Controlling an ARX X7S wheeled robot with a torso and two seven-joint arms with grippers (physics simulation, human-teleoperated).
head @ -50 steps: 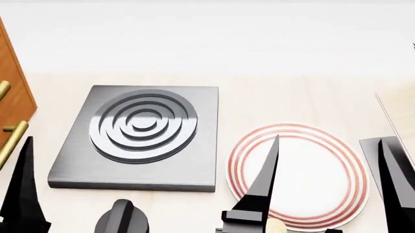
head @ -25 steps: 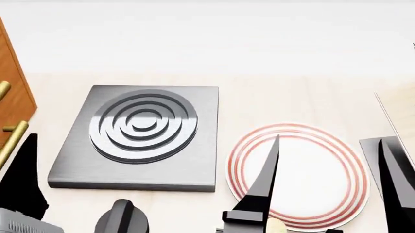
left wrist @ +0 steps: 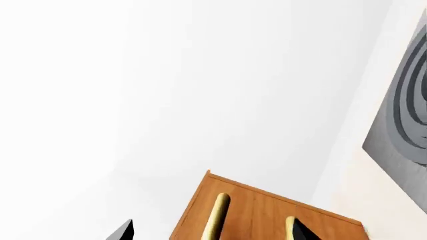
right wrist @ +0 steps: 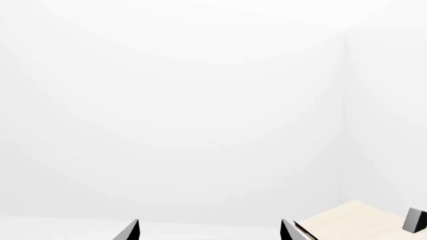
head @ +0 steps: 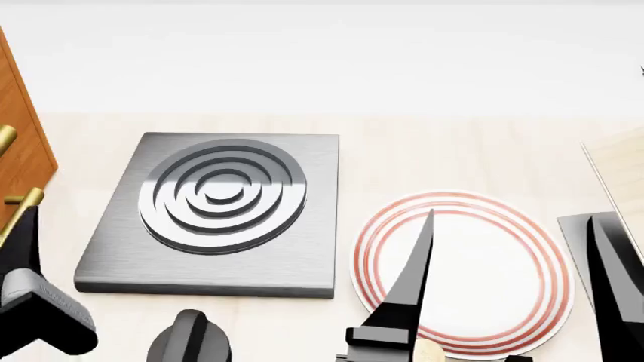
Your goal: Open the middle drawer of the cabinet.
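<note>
The orange-brown cabinet [head: 23,143] shows only as a strip at the head view's far left, with two brass bar handles, an upper one [head: 5,140] and a lower one [head: 23,208]. I cannot tell which is the middle drawer's. My left gripper [head: 20,249] is close in front of the lower handle. In the left wrist view the cabinet [left wrist: 260,215] fills the lower middle. My left gripper [left wrist: 213,231] is open, with one brass handle [left wrist: 217,215] between the fingers and another [left wrist: 291,226] by one fingertip, untouched. My right gripper [head: 512,219] is open and empty above the plate.
A grey stove plate with rings [head: 216,211] lies right of the cabinet and shows in the left wrist view [left wrist: 403,120]. A white plate with red rings [head: 483,256] lies to its right. A pale wooden board [head: 619,173] is at the far right. A black knob [head: 187,339] is near the front.
My left gripper has moved left toward the cabinet and turned; its finger now stands by the lower brass handle. The right arm has not moved.
</note>
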